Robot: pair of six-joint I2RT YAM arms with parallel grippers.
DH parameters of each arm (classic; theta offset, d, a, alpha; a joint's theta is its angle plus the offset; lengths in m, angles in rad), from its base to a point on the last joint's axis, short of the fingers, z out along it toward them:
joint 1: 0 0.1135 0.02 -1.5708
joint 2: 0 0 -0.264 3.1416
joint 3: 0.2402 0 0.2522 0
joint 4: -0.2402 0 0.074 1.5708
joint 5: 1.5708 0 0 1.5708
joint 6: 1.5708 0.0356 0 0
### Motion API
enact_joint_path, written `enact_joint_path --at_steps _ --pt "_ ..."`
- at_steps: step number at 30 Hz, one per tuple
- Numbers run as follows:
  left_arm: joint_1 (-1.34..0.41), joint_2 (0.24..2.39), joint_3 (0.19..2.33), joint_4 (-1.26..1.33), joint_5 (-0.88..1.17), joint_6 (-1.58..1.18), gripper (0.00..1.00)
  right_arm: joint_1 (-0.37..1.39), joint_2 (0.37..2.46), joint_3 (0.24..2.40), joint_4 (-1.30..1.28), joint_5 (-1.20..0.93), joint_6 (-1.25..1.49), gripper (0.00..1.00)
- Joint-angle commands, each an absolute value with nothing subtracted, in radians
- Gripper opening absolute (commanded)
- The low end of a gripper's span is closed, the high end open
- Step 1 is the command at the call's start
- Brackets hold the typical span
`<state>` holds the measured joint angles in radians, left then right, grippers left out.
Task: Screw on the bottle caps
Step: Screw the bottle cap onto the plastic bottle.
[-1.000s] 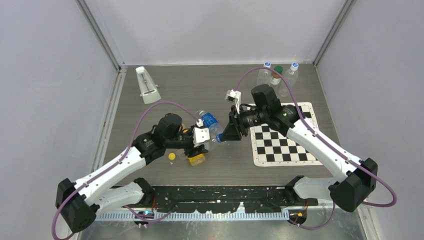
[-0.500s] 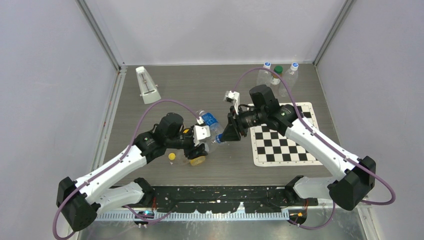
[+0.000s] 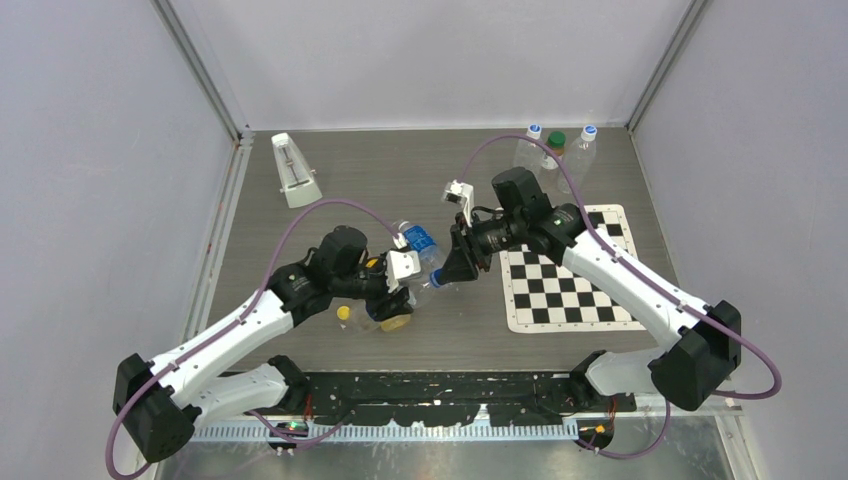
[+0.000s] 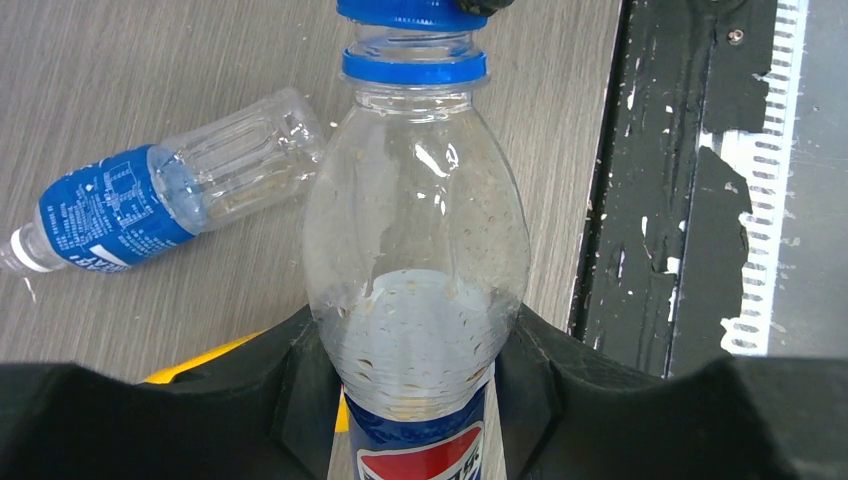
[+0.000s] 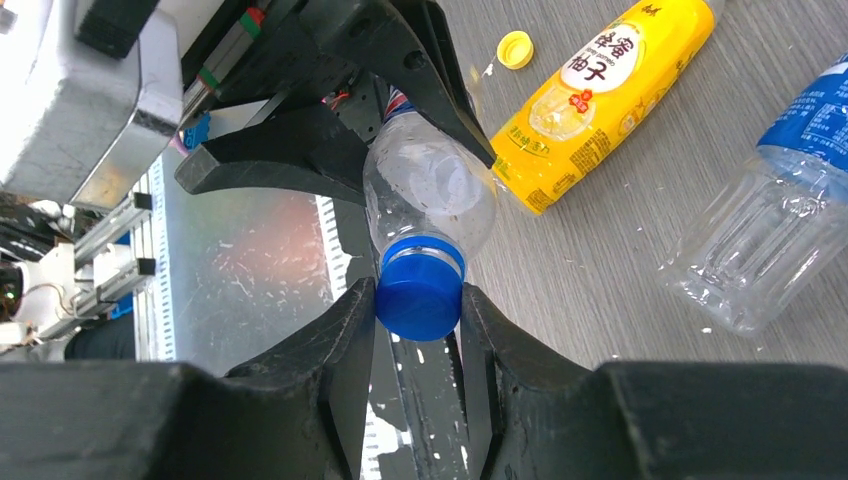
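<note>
- Two grippers share one job. My left gripper point(image 4: 415, 345) is closed around the belly of a clear plastic cola bottle point(image 4: 415, 230), holding it above the grey wood-grain table point(image 4: 150, 60).
- My right gripper point(image 5: 418, 300) is pinched tight on the small round blue plastic cap point(image 5: 420, 290), which sits on that bottle's neck.
- A band of bare neck shows between the cap and the blue collar ring, so I judge the threading begun but not finished.
- The next move calls for a turn of my right wrist in line with the neck while my left grip resists. Any tilt risks cross-threading.
- One small yellow plastic cap point(image 5: 515, 48) lies loose on the table near a yellow drink bottle point(image 5: 590, 85) on its side, not yet fitted.
- I cannot pick out the white cap with certainty.
</note>
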<state>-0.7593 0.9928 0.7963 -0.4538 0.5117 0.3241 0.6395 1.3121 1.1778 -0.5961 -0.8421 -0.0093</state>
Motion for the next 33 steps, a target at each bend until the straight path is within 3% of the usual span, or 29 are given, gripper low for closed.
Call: enact_joint_path --at_steps 1,15,33 --pt "-0.766 0.949 0.832 -0.235 0.520 0.299 0.12 0.657 1.338 1.202 -0.565 -0.852 0.074 0.14" --pt "-0.767 0.896 0.795 -0.051 0.332 0.219 0.12 0.658 1.352 1.188 -0.469 -0.754 0.350 0.13" --pt "-0.820 0.914 0.768 0.060 0.309 0.355 0.12 0.658 1.412 1.244 -0.562 -0.806 0.475 0.12"
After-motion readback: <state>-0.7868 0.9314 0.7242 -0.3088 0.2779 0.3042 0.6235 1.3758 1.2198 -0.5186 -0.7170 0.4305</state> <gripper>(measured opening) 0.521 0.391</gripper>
